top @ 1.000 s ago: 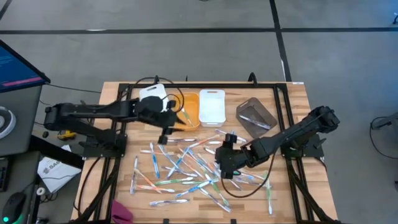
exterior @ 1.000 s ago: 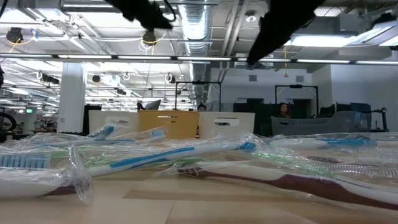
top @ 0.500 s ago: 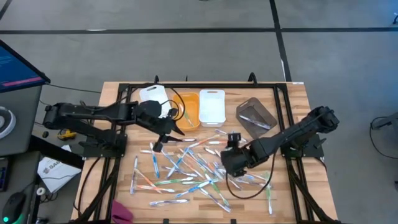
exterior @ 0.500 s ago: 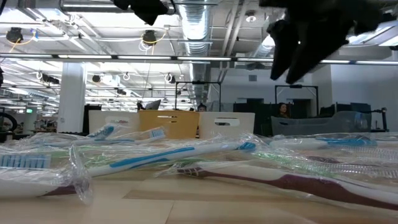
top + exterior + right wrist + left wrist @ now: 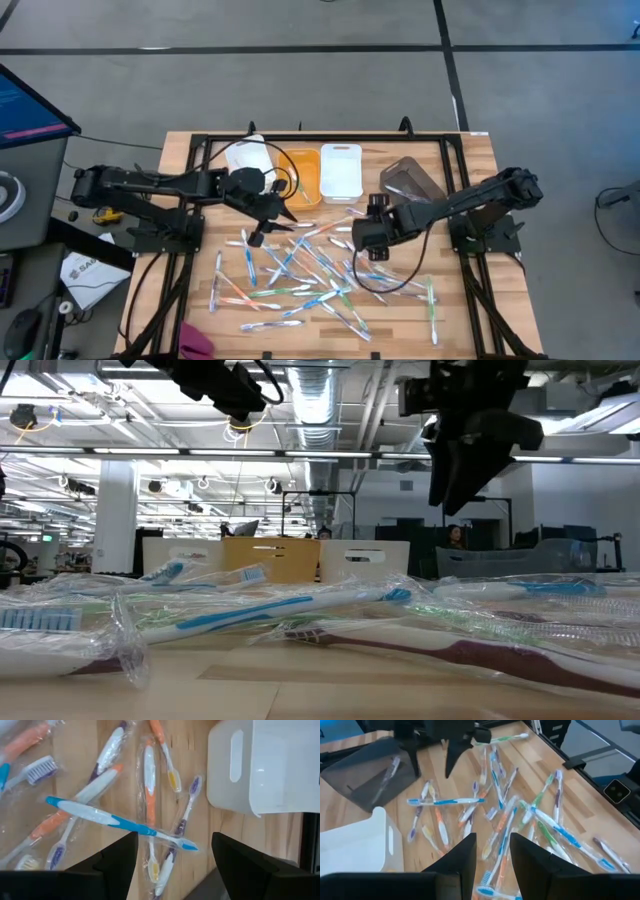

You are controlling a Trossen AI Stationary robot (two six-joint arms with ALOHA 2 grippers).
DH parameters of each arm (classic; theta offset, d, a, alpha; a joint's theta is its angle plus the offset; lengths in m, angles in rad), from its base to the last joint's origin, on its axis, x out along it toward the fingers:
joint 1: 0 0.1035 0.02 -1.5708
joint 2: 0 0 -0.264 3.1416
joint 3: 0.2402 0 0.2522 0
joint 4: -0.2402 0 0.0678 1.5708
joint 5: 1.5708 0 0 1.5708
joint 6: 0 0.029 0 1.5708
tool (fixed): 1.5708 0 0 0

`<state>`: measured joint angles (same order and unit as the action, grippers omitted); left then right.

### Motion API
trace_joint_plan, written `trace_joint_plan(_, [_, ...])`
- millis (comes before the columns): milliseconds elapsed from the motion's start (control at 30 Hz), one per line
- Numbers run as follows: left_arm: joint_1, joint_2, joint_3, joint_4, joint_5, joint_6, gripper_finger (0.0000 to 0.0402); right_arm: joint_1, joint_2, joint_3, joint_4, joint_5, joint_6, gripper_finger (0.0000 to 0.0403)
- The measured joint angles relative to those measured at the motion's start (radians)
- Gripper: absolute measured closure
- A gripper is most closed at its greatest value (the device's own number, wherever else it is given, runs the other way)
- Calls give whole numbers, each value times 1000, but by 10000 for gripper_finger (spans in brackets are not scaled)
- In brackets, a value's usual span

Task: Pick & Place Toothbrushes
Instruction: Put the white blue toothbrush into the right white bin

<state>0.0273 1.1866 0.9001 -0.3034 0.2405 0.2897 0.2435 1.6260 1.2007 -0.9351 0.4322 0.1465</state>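
Observation:
Several wrapped toothbrushes (image 5: 300, 265), blue, white, orange and green, lie flat and crisscrossed on the wooden table (image 5: 470, 160). My left gripper (image 5: 268, 225) hangs open above the pile's far left part, slanting down, with nothing between its fingers (image 5: 492, 847). My right gripper (image 5: 362, 240) hovers open over the pile's far right part, pointing steeply down. A blue-and-white toothbrush (image 5: 120, 822) lies on the table below its gap (image 5: 172, 852). In the low view both grippers (image 5: 230, 390) (image 5: 470, 455) hang well above the brushes (image 5: 270, 610).
An orange bin (image 5: 303, 178), a white bin (image 5: 341, 172) and a dark clear bin (image 5: 410, 185) holding a brush stand in a row along the far side. Another white bin (image 5: 250, 155) sits far left. Black frame rails (image 5: 300, 137) border the table.
My left gripper has moved from over the orange bin toward the near edge and down, over the pile. My right gripper has moved toward the far edge, nearer the white bin, and tipped more steeply down. The toothbrushes have stayed where they were.

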Motion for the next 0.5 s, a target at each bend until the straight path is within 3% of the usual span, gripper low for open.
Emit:
trace_joint_plan(367, [0,0,0,4,0,-16,291,-8,0,0,-46,-90,-208,157])
trace_joint_plan(500, [-9,-5,0,-20,0,-120,291,3,0,0,-45,-102,-271,169])
